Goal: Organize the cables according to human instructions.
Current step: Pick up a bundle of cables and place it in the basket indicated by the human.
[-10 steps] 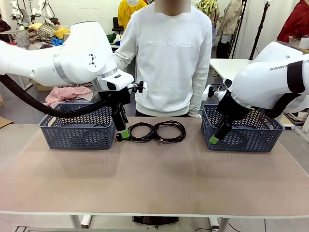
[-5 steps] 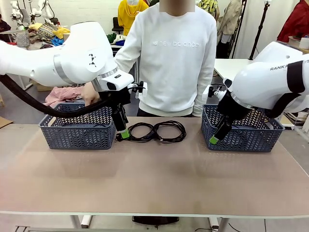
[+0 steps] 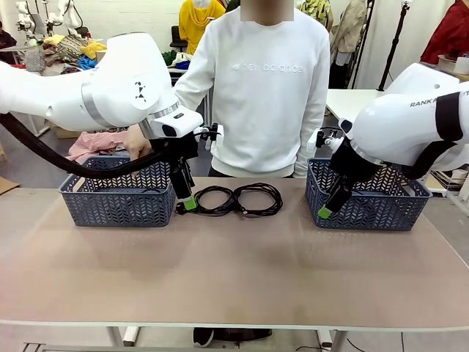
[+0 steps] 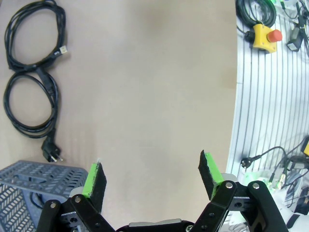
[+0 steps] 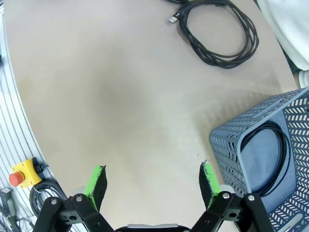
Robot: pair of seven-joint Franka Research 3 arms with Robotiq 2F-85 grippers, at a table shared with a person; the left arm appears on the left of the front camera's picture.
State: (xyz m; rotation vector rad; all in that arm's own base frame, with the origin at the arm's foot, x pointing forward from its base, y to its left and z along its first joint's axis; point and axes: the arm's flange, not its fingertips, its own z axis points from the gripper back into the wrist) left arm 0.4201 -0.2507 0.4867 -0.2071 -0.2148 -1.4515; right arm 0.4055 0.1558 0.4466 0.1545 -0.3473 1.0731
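Cables [image 3: 236,199] lie in two thin black coils.

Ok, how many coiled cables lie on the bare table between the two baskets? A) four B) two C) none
B: the left coil and the right coil lie side by side on the table, between the left basket and the right basket.
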